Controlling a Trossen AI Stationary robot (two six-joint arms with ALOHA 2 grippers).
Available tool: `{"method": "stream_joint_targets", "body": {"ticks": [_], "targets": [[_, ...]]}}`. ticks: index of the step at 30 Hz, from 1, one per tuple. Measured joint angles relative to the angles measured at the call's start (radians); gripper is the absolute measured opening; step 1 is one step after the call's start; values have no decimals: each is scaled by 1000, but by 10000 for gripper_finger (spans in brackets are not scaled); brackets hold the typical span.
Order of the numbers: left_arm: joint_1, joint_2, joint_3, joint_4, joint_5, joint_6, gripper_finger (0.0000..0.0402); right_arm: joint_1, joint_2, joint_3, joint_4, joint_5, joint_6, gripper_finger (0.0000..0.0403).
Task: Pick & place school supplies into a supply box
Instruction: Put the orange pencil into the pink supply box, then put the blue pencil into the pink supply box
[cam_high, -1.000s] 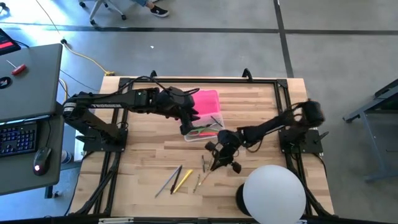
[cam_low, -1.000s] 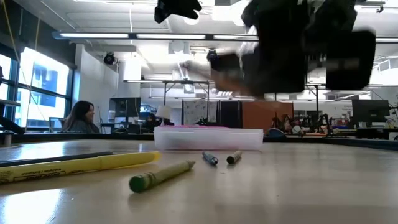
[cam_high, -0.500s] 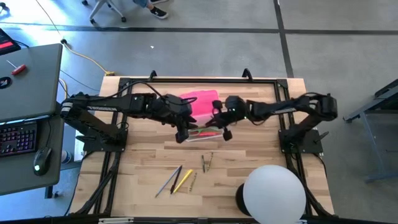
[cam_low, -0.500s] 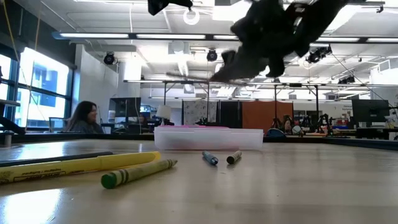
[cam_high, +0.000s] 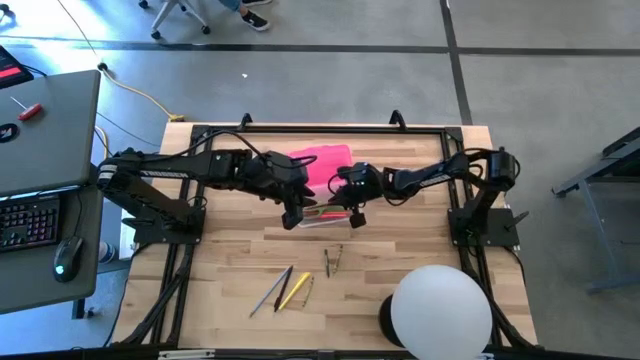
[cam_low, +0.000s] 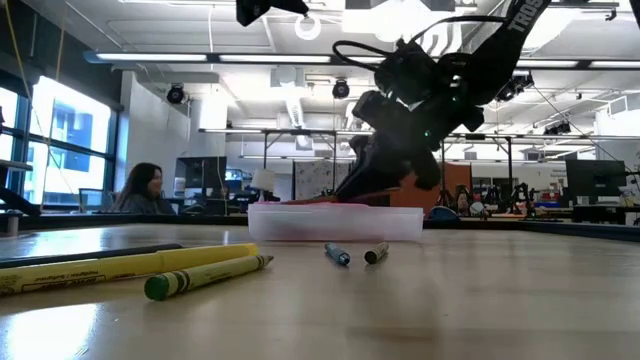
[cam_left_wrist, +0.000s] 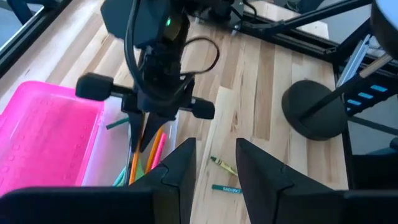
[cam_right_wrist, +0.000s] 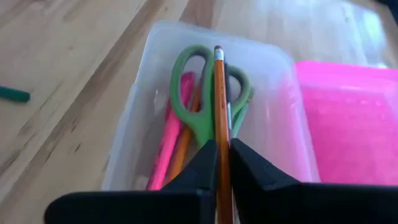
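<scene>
High view looks straight down; low view skims level across the tabletop; both wrist views sit close above the clear plastic pink-lidded box (cam_right_wrist: 205, 106), shared by all.

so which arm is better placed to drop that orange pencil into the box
Right. The right gripper has its fingers shut on the orange pencil, directly over the open supply box. The left gripper hovers beside the box holding nothing.

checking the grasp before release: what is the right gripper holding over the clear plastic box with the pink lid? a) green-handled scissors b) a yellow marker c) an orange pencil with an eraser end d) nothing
c: in the right wrist view the right gripper is shut on a thin orange pencil above the clear plastic box, while the green-handled scissors already lie inside.
</scene>
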Motion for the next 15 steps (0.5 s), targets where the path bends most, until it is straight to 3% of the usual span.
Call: {"method": "stream_joint_targets", "body": {"ticks": [11,15], "targets": [[-5,-5,-1,-37,3,-15,143,0,0,0,34,-1,18,91],[-59,-41,1,-81,-90,-26,143,0,0,1,34,-1,73,101]]}}
